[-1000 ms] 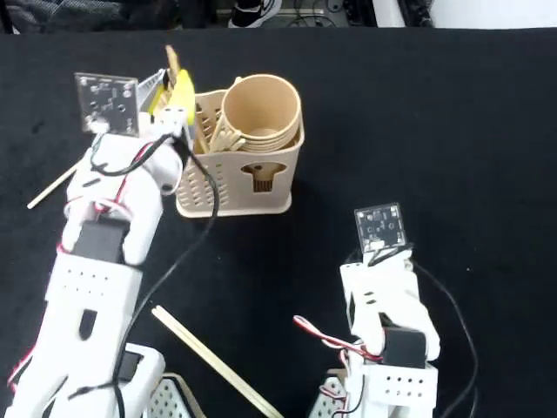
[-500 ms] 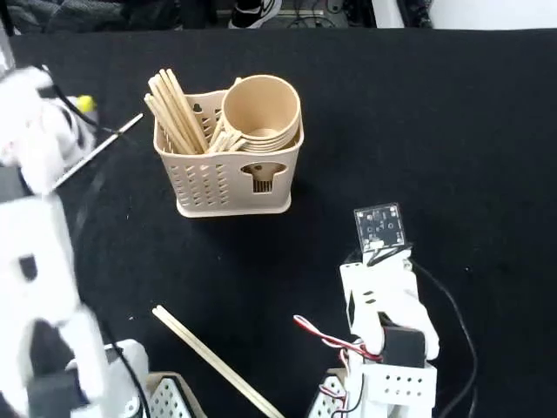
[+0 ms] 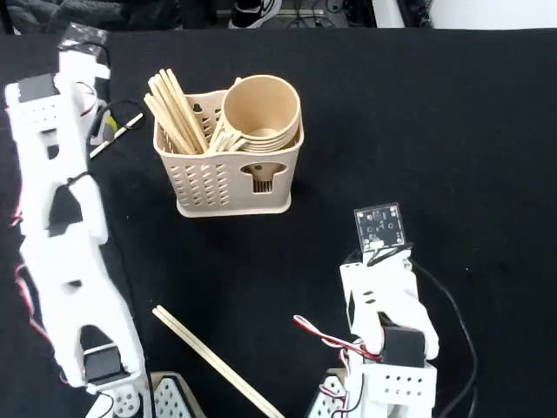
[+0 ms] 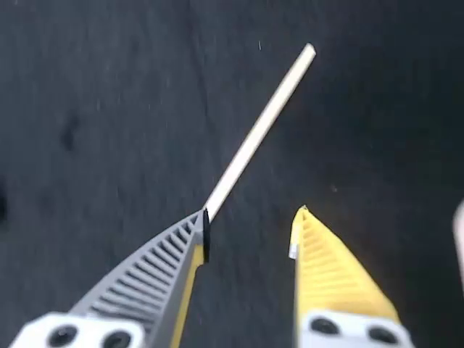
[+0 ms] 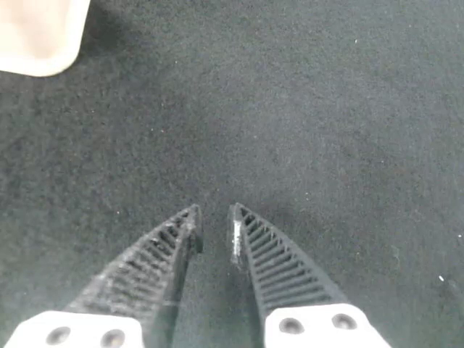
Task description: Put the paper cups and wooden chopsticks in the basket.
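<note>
From high up, the basket (image 3: pixel 228 178) stands on the black tabletop (image 3: pixel 435 131), closer to the far edge and a bit left of the middle. A stack of paper cups (image 3: pixel 261 109) sits in the right part of the basket. A bunch of wooden chopsticks (image 3: pixel 177 111) leans in the left part, with the ends sticking up over the rim. One loose chopstick (image 3: pixel 119 134) lies flat on the tabletop near the far left corner, just beside the basket but not touching it. Two more chopsticks (image 3: pixel 209 355) lie side by side close to the near edge, left of the middle. The left arm (image 3: pixel 61 226) runs along the left edge, and its end is over the loose chopstick. The right arm (image 3: pixel 387 322) is folded near the near edge, well apart from the basket.

In the left wrist view, the left gripper (image 4: pixel 250 216) has its two fingers wide apart and holds nothing. The loose chopstick (image 4: pixel 257 130) lies on the tabletop, and it passes under the tip of the grey finger (image 4: pixel 174 254). The yellow finger (image 4: pixel 326 268) is off to the side of it.

In the right wrist view, the right gripper (image 5: pixel 214 216) is over the bare tabletop. Its fingers have a small gap between them and hold nothing. A corner of the basket (image 5: pixel 36 32) is farther off.
</note>
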`<state>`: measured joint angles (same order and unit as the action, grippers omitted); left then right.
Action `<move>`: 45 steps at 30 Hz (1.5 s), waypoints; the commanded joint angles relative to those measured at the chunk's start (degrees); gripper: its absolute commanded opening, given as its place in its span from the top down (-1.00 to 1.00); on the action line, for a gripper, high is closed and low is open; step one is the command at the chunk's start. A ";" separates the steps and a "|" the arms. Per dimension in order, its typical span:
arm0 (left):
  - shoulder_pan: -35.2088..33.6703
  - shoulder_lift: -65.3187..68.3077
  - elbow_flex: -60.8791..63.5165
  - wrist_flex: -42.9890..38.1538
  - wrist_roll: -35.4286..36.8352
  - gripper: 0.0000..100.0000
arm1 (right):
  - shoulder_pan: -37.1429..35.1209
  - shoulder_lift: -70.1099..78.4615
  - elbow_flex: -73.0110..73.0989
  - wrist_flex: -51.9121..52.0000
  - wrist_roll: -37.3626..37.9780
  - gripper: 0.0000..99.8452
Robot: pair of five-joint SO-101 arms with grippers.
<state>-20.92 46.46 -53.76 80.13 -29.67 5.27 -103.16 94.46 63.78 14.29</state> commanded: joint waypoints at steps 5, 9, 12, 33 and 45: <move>1.45 20.84 -25.19 1.41 -0.97 0.60 | -0.70 -4.44 -0.22 -1.14 0.62 0.84; 1.01 28.22 -32.04 5.71 -1.32 0.61 | -0.70 -4.44 -0.22 -1.14 0.62 0.84; 0.92 30.86 -35.30 8.97 -1.41 0.61 | -0.70 -4.44 -0.22 -1.14 0.62 0.84; 0.75 27.87 -41.63 20.75 8.62 0.94 | -0.70 -4.44 -0.13 -1.14 0.62 0.84; -0.92 -1.32 -7.96 20.92 35.87 0.94 | -0.70 -4.44 0.40 -1.32 0.62 0.84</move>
<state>-21.89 57.27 -75.12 100.62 4.97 5.27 -103.16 95.08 63.78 14.29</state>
